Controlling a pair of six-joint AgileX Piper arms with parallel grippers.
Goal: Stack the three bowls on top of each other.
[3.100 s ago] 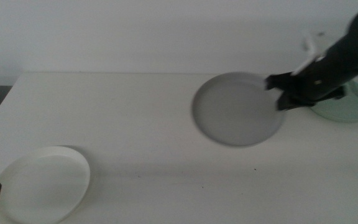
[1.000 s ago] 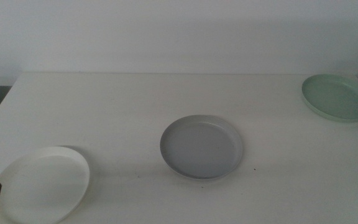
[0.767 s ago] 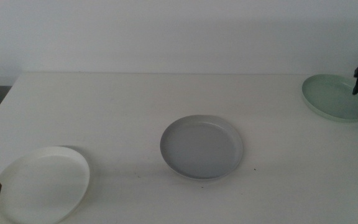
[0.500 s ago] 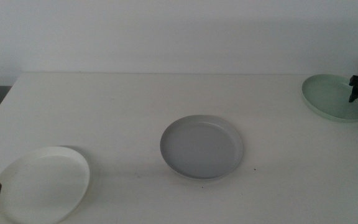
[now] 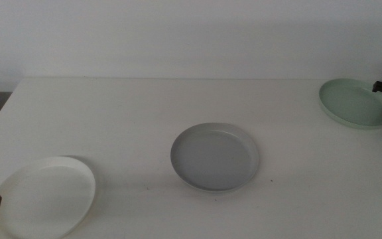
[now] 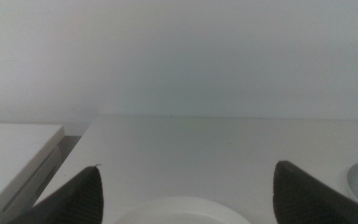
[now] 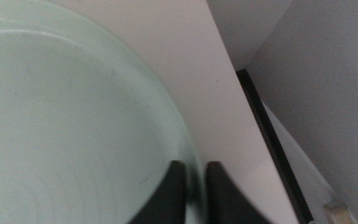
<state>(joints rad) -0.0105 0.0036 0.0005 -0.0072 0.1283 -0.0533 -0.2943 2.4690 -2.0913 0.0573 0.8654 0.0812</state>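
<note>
Now the right gripper (image 7: 190,186) has clamped the mint bowl's (image 5: 354,103) rim, far right of the grey bowl (image 5: 215,157), which sits released mid-table. Next stack pickup started. Left gripper (image 6: 185,199) waits spread over the white bowl (image 5: 45,197).

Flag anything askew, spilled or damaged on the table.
Nothing spilled or damaged. The grey bowl and white bowl sit flat. The right pincer grips the mint bowl by its rim; the left pincer waits, open.
</note>
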